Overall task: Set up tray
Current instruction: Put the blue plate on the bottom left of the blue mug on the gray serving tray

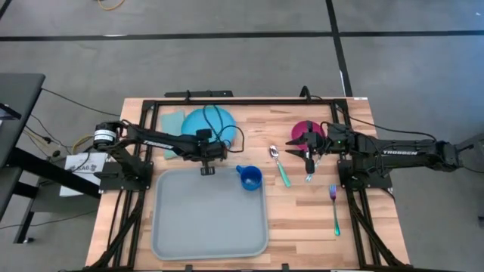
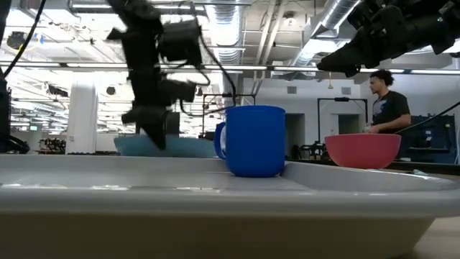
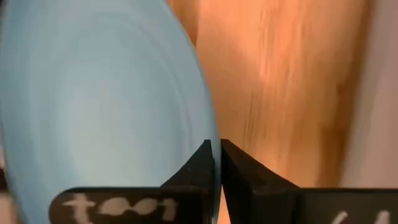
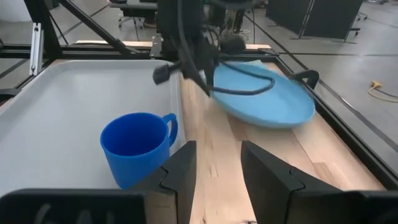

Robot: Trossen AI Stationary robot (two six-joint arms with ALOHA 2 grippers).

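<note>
The light grey-blue tray (image 1: 204, 227) lies at the table's near middle, with a blue mug (image 1: 249, 177) standing in its far right corner. Beyond the tray is the round bright blue plate (image 1: 206, 121), also seen in the right wrist view (image 4: 267, 99). My left gripper (image 1: 207, 165) is at the plate's edge nearest the tray, shut on its rim. My right gripper (image 4: 214, 168) hovers open over bare wood right of the mug, next to a red bowl (image 1: 306, 132), touching nothing. My left gripper pinches the plate's rim (image 3: 208, 134) between its two fingers (image 3: 200, 163), on the side facing the tray. It comes from above, pointing down. The plate is tilted with the held side (image 4: 217, 87) raised; whether its far edge rests on the table I cannot tell.
A teal napkin (image 1: 172, 121) lies left of the plate. A spoon with a teal handle (image 1: 280, 166) lies between mug and right gripper, and a fork (image 1: 334, 205) lies near the right arm's base. A black frame (image 1: 249, 100) borders the table. A person (image 2: 384, 101) stands in the room behind.
</note>
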